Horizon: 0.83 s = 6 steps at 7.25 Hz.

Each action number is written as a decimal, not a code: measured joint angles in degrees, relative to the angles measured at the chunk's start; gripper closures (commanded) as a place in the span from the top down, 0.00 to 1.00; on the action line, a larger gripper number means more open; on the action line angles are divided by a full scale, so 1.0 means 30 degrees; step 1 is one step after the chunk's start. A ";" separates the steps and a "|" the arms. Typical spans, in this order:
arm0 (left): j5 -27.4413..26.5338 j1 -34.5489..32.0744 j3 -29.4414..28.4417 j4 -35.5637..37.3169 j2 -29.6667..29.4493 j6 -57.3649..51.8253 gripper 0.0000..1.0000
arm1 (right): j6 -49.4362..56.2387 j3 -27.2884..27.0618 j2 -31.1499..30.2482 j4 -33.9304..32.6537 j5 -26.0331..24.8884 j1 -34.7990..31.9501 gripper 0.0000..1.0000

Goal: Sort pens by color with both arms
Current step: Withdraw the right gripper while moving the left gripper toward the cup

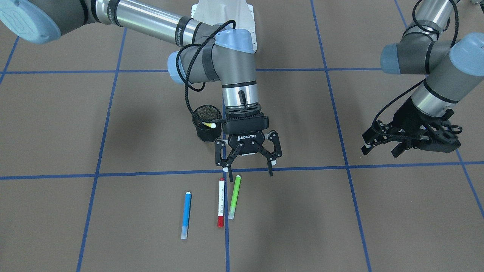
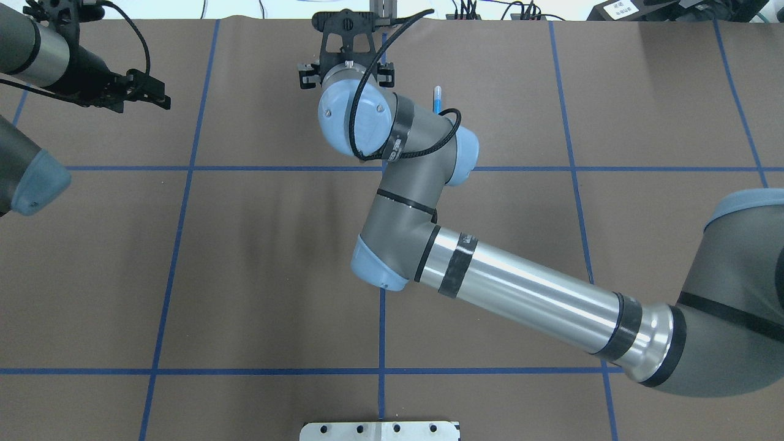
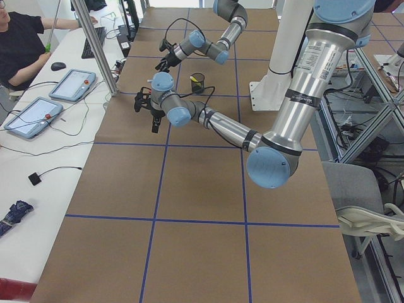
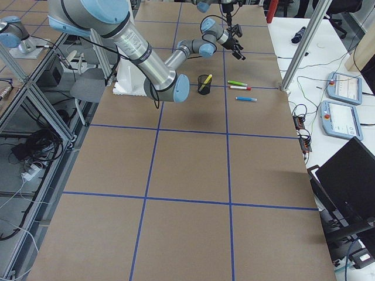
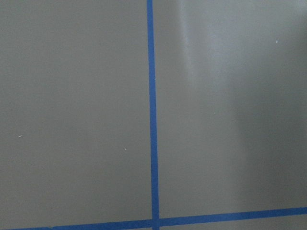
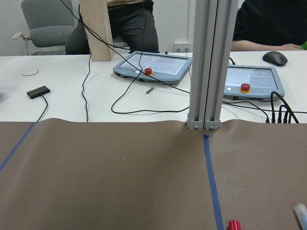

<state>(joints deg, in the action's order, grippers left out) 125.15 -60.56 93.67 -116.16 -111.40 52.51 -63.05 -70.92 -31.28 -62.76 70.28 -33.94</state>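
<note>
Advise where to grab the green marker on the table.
Mid-barrel of the slim green marker, from straight above, closing across its width: it lies flat. The white red-capped marker lies close beside it, so that gap is probably tight.

One camera faces the robot's base point(image 1: 223, 15), steeply down on the bench point(image 1: 340, 226); another looks down from behind its shoulders. Two more sight along it from either end — both catch the mesh cup point(image 4: 204, 85). Wrist views: left close over blue tape point(image 5: 152, 120), right low across the bench
</note>
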 measured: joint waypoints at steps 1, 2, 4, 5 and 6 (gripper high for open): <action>0.0425 -0.0004 0.0255 0.0747 -0.0641 0.0423 0.99 | 0.0274 -0.0693 -0.0064 -0.0716 0.1887 -0.1163 1.00; 0.0658 0.0048 0.0484 0.1517 -0.1373 0.1008 0.99 | 0.0470 -0.1238 -0.0205 -0.1341 0.4174 -0.2505 1.00; 0.1085 0.0528 0.0632 0.3132 -0.3015 0.2459 0.99 | 0.0918 -0.1611 -0.0955 -0.1798 0.9095 -0.5343 1.00; 0.1296 0.0886 0.0636 0.4507 -0.4111 0.3093 0.99 | 0.1169 -0.1614 -0.1336 -0.2281 1.1014 -0.6413 1.00; 0.1406 0.1320 0.0621 0.6470 -0.5431 0.3504 0.99 | 0.1467 -0.1597 -0.1629 -0.3212 1.2585 -0.7268 1.00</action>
<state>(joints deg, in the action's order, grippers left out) 129.37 -56.60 95.54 -96.75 -127.69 63.02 -58.65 -75.72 -36.17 -72.40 108.04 -55.74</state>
